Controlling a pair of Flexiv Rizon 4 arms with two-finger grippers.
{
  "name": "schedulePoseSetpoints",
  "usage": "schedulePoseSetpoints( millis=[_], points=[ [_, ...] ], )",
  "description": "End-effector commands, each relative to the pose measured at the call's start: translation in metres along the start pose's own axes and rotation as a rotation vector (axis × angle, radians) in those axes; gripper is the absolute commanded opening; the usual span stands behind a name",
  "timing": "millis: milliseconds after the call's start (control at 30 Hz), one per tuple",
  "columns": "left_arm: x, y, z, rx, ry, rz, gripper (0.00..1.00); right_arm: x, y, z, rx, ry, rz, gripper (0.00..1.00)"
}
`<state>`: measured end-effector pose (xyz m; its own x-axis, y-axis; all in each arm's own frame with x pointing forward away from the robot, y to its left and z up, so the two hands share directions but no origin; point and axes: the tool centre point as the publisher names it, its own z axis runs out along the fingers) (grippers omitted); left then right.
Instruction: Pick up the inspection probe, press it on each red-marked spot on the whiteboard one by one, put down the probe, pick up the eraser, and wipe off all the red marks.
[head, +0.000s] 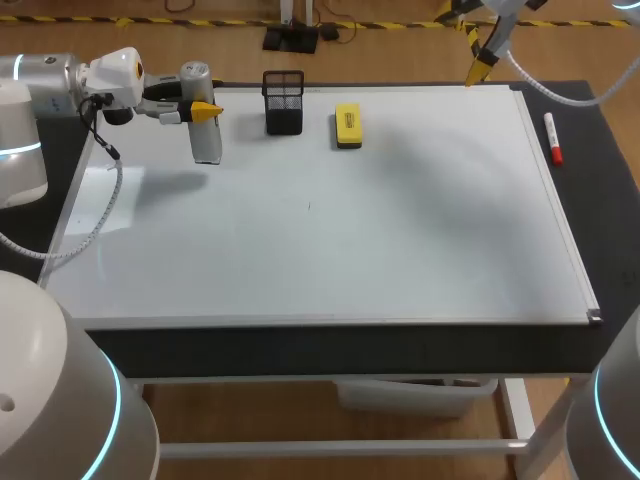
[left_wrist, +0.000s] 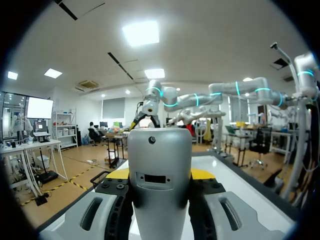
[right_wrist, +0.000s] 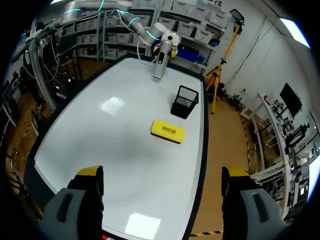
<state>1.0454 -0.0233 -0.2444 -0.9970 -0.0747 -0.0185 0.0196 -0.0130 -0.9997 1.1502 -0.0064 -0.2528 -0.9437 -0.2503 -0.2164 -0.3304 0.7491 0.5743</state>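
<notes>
Inspection probe (head: 206, 140): hanging upright over the whiteboard (head: 320, 240), long axis pointing down at it. The left gripper (head: 203, 109) jaws are pinching its upper end.
Mesh holder (head: 284, 102): standing just beside the probe, with the eraser (head: 347, 126) lying beyond.
Right gripper (head: 480, 68): hovering at the far corner, jaws spread and carrying nothing.
Red marks: none showing clearly.
</notes>
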Motion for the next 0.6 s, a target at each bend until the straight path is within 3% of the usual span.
schedulePoseSetpoints(
  millis=[33, 600],
  points=[
    [0.001, -0.001, 0.000, -0.001, -0.003, 0.002, 0.00, -0.001, 0.000, -0.001, 0.003, 0.005, -0.001, 1.00],
    [-0.038, -0.039, 0.043, -0.016, 0.095, 0.054, 0.00, -0.001, 0.000, -0.001, 0.003, 0.005, -0.001, 1.00]
  ],
)
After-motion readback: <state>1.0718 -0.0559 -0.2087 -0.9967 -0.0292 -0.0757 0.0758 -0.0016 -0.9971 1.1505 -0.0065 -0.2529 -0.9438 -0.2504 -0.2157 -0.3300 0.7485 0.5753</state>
